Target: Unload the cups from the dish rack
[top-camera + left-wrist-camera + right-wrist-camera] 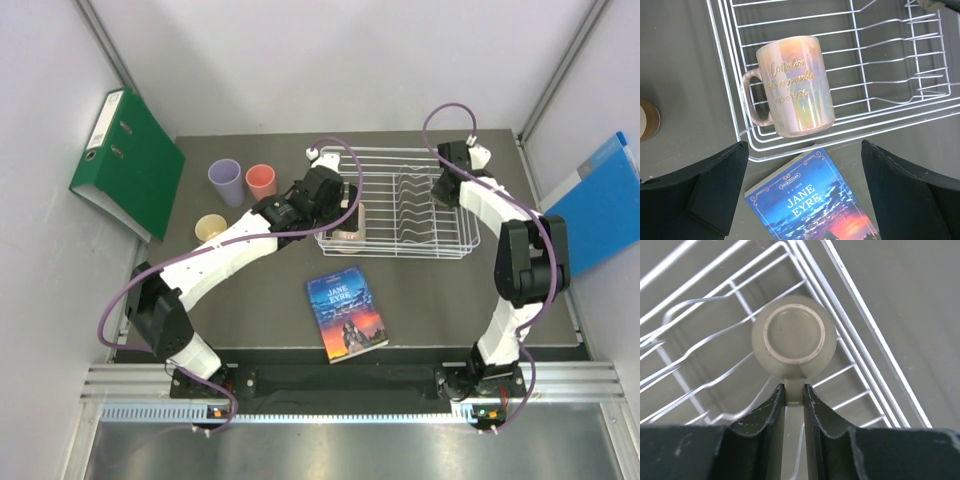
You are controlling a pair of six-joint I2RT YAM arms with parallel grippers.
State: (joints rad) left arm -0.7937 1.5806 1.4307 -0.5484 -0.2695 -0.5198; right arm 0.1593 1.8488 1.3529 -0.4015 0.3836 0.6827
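- Your right tool (pixel 794 391) is sitting closed down on the handle of the beige-olive mug (pixel 794 332), one finger on each side of it and no gap showing.
- That mug is sitting upside down, base ring facing the right wrist camera, in a corner of the dish rack (pixel 430 247). In the top view your right arm is reaching to the rack's far-right corner and covering the mug.
- Your left tool (pixel 804 149) is hanging wide open with nothing between the fingers.
- It is hovering at the rack's left end, pointing at the pale peach mug (pixel 795 85), well apart from it in the wrist view.
- The pale peach mug is sitting inside the rack's near-left corner, its handle pointing at the rack's end rim and gold script showing on its side.
- The lilac tumbler (pixel 225 182) and the salmon-pink cup (pixel 261 181) are standing upright side by side on the bench (pixel 250 310), left of the rack, mouths up.
- A tan cup (pixel 210 228) is standing nearer you than those two, just beside your left arm.
- A Jane Eyre paperback (pixel 347 316) is lying cover-up on the bench just in front of the rack's left end.
- A green binder (pixel 128 160) is leaning at the left wall and a blue folder (pixel 600 205) at the right wall.
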